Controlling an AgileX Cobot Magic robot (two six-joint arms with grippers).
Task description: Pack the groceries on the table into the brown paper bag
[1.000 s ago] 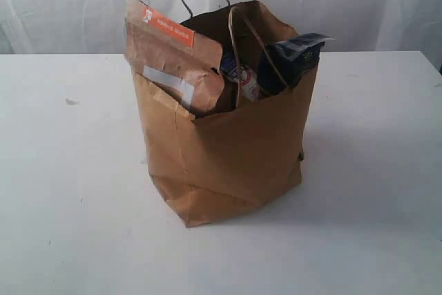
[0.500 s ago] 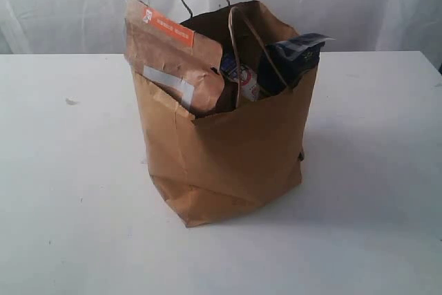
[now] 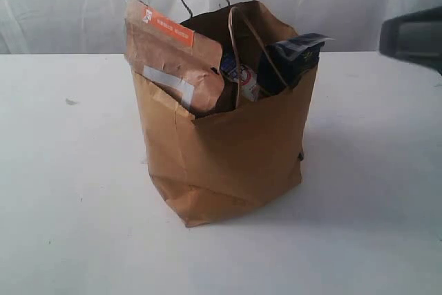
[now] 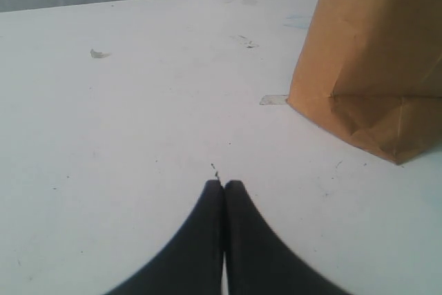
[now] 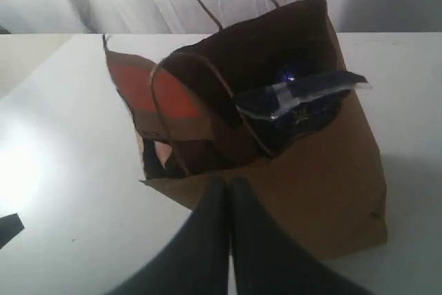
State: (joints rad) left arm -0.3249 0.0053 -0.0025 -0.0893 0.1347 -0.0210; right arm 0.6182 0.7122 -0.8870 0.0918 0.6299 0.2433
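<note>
Brown paper bag (image 3: pixel 228 157) stands mid-frame on the white table (image 3: pixel 69 205), mouth up, long side running top to bottom. Brown pouch (image 3: pixel 173 60) sticks out at the bag's upper left & leans over the rim. Dark blue pack (image 3: pixel 293 56) pokes out upper right, small carton (image 3: pixel 242 77) btwn them. No food left on the table that I can see, so packing looks done.

Risk: a bump from an arm could tip the pouch out or knock the bag over.

Left gripper (image 4: pixel 224 188) has its tips pressed together, empty, low near the bag. Right gripper (image 5: pixel 229 188) is the same, higher up.
</note>
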